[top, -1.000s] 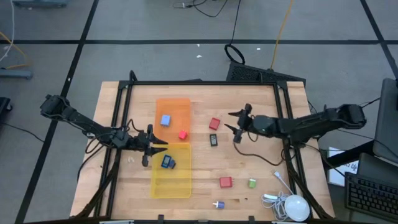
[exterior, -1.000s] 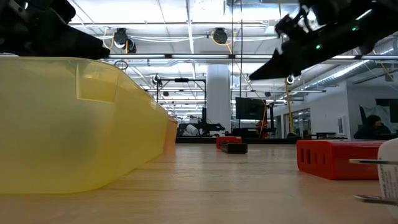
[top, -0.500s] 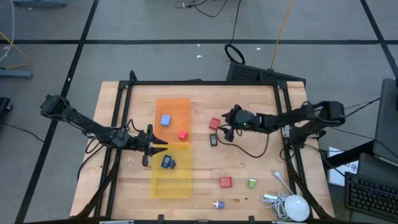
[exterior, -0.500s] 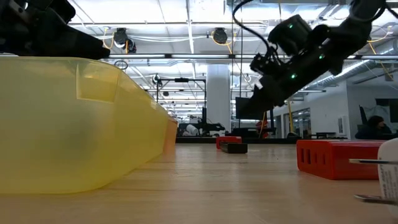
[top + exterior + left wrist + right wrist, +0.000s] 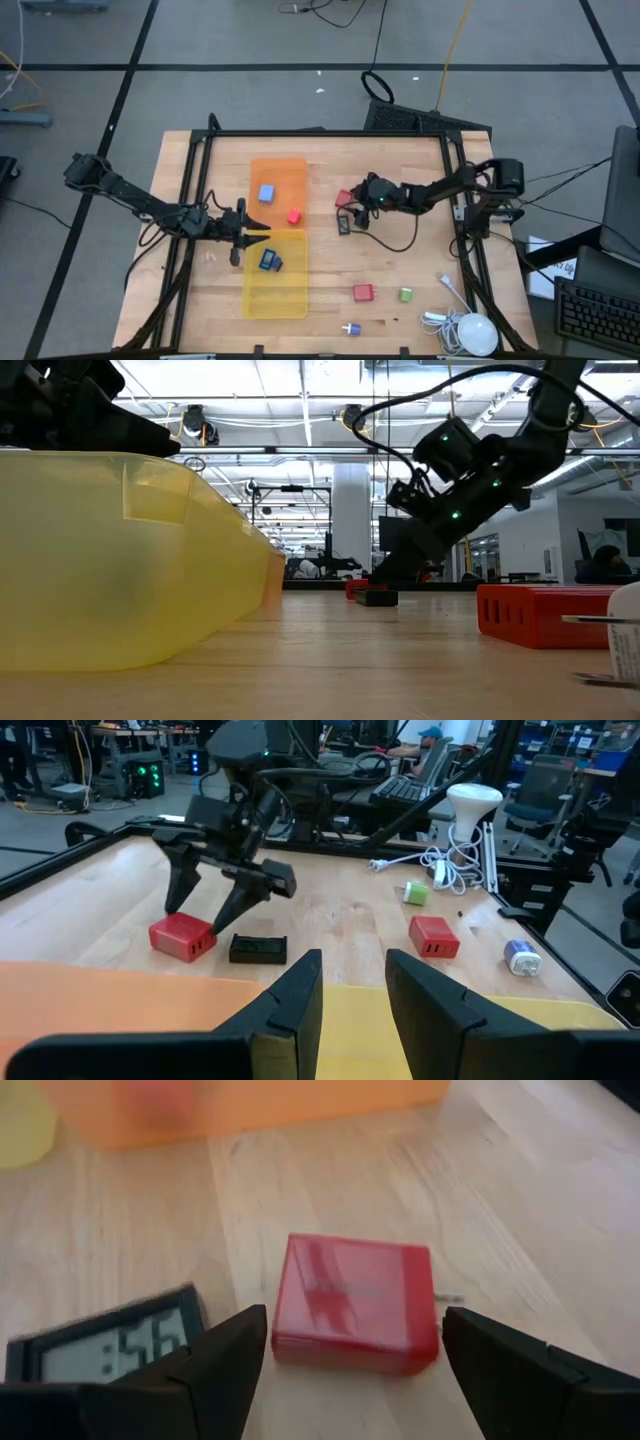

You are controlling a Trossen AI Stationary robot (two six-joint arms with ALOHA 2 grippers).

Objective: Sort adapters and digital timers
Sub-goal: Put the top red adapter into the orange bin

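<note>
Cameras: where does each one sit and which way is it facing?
High: overhead, straight down; both arms, table.
Low: table height, level across; right gripper comes down from above.
Left wrist: past own fingers toward the right gripper.
Right wrist: own open fingers straddle the red adapter.
All four share that adapter.

A robotics lab or open workshop hall, judging by the grey floor [image 5: 250, 95] marked with dark lines and strewn with loose cables [image 5: 455, 45]. Exposed ceiling beams with round lamps [image 5: 352, 417] and white pillars [image 5: 351, 515] beyond the wooden bench [image 5: 400, 265]. Farther off, monitors [image 5: 402, 534], office chairs [image 5: 545, 795] and seated people [image 5: 598, 563] at workstations.
</note>
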